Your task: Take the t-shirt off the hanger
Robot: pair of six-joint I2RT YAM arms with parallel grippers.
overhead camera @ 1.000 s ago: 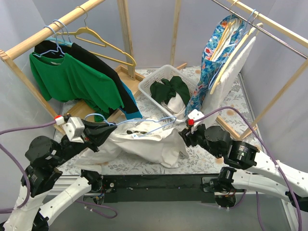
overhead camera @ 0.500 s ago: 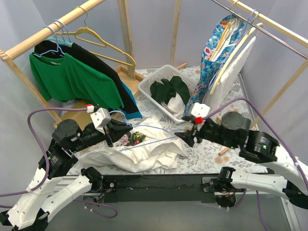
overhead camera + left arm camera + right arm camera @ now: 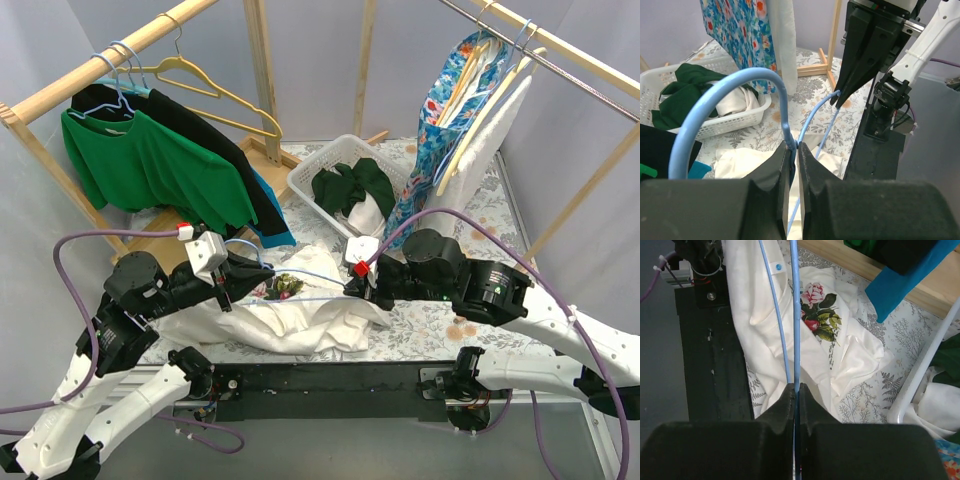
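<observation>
top external: white basket (image 3: 318, 158) holds green clothes (image 3: 352, 183); t-shirt (image 3: 300, 322) lies nearby.

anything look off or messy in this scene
The white t-shirt lies crumpled on the table, rose print up, one edge reaching the black base rail, beneath the blue hanger that the left end effector and right end effector pinch.

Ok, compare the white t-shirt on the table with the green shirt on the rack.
The white t-shirt lies crumpled on the table; the green shirt hangs spread from the wooden rail. The white t-shirt bears a rose print; the green shirt looks plain. Both are cloth tops.
</observation>
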